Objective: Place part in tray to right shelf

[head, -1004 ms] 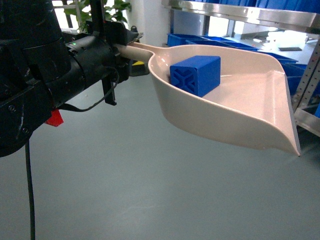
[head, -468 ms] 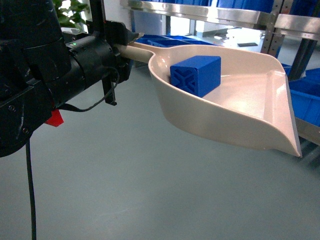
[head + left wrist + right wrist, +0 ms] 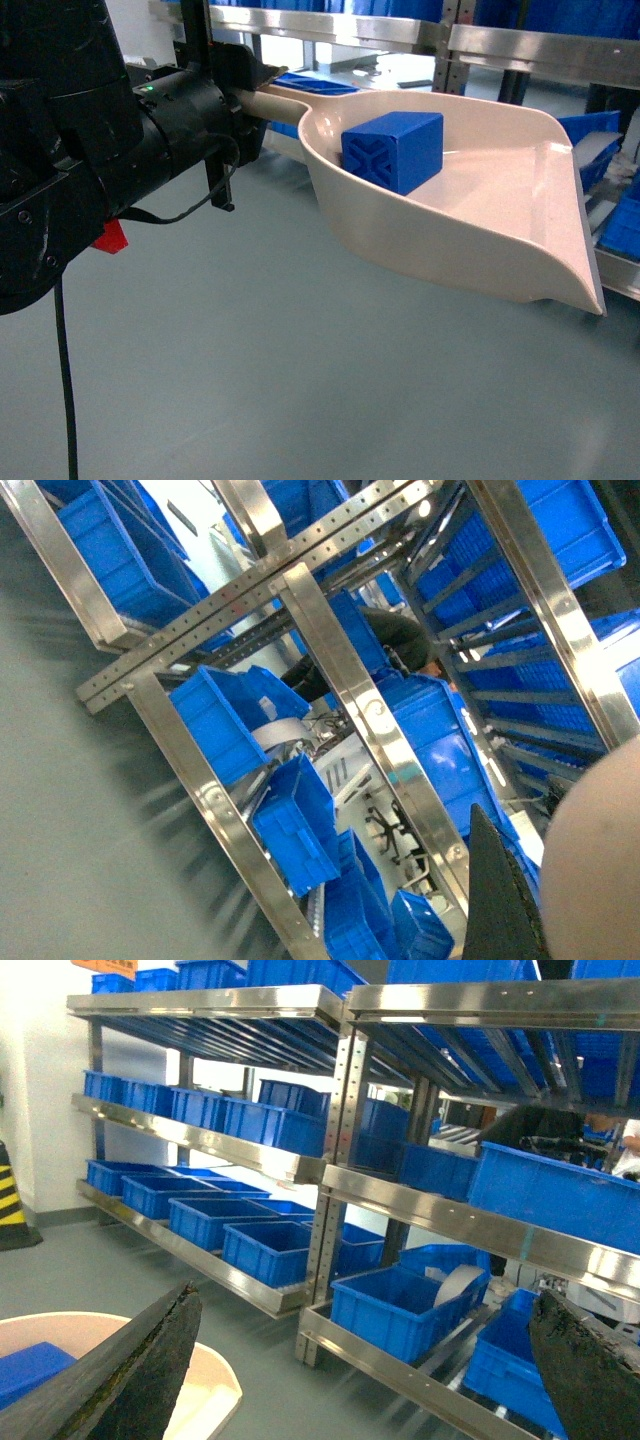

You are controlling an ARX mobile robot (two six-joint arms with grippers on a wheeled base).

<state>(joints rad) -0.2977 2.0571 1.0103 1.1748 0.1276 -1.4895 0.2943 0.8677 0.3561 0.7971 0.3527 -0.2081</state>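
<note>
The part (image 3: pixel 393 148), a bright blue block with X ribbing facing me, rests deep in the beige tray (image 3: pixel 500 230). The tray hangs in the air above the grey floor. My left gripper (image 3: pixel 252 98) is shut on the tray's handle at the upper left of the head view. In the left wrist view only one black finger (image 3: pixel 500 900) and the beige tray (image 3: pixel 600 870) show. My right gripper (image 3: pixel 362 1300) is open with nothing between its fingers. It looks at the metal right shelf (image 3: pixel 480 1225). A corner of the tray (image 3: pixel 215 1390) and part (image 3: pixel 30 1370) shows below it.
Steel racks (image 3: pixel 400 30) span the back, their uprights and rails close behind the tray. Blue bins (image 3: pixel 410 1305) fill the lanes, one holding a roll of tape (image 3: pixel 455 1285). More blue bins (image 3: pixel 590 135) sit just past the tray's lip. Grey floor (image 3: pixel 250 380) lies below.
The racks have slid leftward across the head view and look nearer. The tray, the part and my left gripper keep the same place in the view.
</note>
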